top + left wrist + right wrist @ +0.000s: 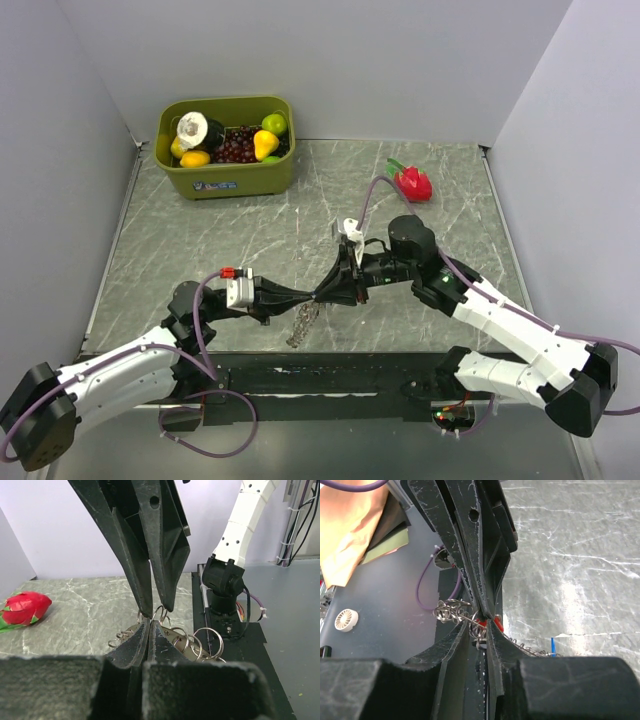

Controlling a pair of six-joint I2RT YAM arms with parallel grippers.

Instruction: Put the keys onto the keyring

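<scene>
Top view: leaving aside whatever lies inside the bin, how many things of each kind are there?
Robot arms: 2
Green bin: 1
Red fruit: 1
Ring bunch, held between the arms: 1
Total: 5

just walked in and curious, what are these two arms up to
Both arms meet tip to tip in mid-air. The left gripper is shut on the keyring, a bunch of linked rings that dangles below. The right gripper pinches a red-headed key against those rings, apparently working it on. Whether it is threaded yet cannot be seen.
</scene>
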